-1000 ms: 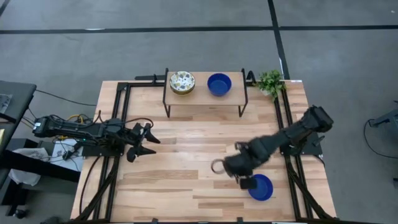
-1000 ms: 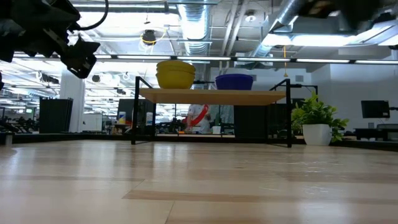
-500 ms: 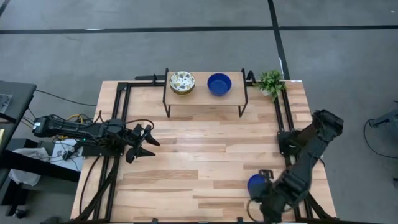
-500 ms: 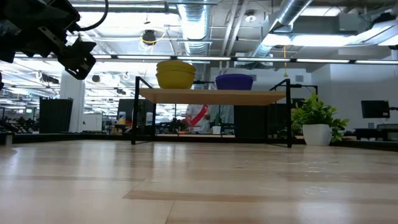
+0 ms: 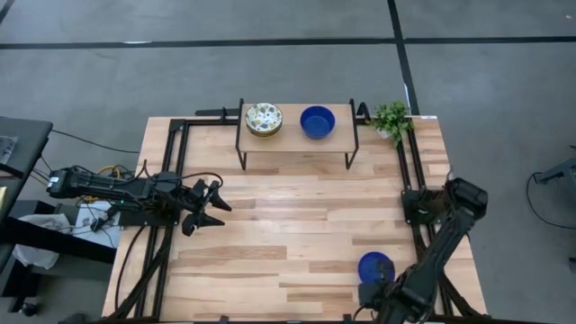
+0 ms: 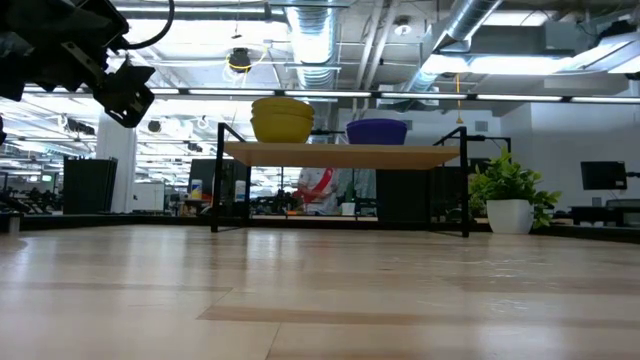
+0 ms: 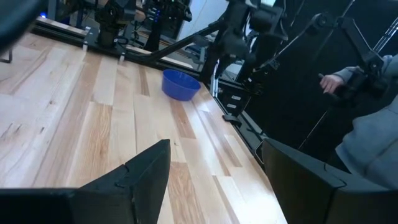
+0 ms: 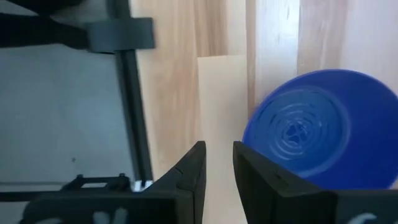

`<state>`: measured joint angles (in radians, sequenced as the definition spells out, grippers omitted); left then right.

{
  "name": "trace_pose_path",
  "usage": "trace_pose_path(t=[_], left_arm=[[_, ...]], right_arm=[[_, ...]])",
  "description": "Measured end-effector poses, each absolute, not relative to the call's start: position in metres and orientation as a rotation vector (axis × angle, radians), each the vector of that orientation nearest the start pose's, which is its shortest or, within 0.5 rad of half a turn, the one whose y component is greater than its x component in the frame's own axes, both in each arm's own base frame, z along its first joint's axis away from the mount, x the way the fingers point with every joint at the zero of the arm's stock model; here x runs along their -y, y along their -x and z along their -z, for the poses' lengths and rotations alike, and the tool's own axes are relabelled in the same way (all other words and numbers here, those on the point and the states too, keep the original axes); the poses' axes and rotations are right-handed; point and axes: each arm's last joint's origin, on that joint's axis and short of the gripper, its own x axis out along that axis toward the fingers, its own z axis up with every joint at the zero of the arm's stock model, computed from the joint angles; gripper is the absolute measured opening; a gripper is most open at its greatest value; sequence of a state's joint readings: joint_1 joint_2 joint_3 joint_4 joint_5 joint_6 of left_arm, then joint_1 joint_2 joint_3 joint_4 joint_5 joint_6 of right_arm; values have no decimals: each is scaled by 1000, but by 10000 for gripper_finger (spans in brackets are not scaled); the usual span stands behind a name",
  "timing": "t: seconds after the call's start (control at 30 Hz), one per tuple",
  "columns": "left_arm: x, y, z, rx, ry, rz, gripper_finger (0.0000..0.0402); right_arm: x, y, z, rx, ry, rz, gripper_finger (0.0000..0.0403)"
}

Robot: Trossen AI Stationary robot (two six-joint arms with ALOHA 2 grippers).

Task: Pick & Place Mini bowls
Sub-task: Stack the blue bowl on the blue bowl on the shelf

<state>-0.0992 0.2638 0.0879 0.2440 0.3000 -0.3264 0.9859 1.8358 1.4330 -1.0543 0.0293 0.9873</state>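
**At least three bowls on the raised shelf, one blue bowl on the table beside the right gripper**

Take the small wooden shelf [image 5: 296, 135] on black legs, at the table's far edge, as your landmark. On its top you see a floral mini bowl [image 5: 264, 119] toward the left-arm end and a blue mini bowl [image 5: 317, 121] toward the right-arm end, near each other but apart. In the low view the floral one shows a yellow outside and looks like more than one bowl nested; how many you cannot tell. Just beyond the shelf's right-arm end stands a potted plant [image 5: 391, 119] at the table corner.

A second blue mini bowl [image 5: 375, 267] rests upright on the wooden table [image 5: 288, 216], well apart from the shelf, near the front edge on the right-arm side. The right gripper [image 5: 371, 299] hangs at that front edge just beside this bowl; its wrist view shows the two fingers nearly together with a narrow gap, grasping nothing, the bowl next to them.

The left gripper [image 5: 211, 206] waits at the table's left side, well away from the shelf; its fingers are spread wide and empty. Its wrist view shows a person's hand [image 7: 331, 82] and grey sleeve off the table.
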Motion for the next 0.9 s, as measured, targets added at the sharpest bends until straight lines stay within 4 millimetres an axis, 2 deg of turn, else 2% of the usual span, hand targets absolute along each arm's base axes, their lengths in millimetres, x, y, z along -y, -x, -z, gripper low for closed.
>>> trace_pose_path(t=[0.23,0.6,0.9], left_arm=[[20,-111,-195,-1,332,407,253],[20,-111,-195,-2,337,407,253],[20,-111,-195,-1,333,407,253]], right_arm=[[-296,-198,-199,-1522,-7,-25,75],[-290,-206,-196,-1534,-33,31,93],[-292,-209,-182,-1559,-11,58,93]])
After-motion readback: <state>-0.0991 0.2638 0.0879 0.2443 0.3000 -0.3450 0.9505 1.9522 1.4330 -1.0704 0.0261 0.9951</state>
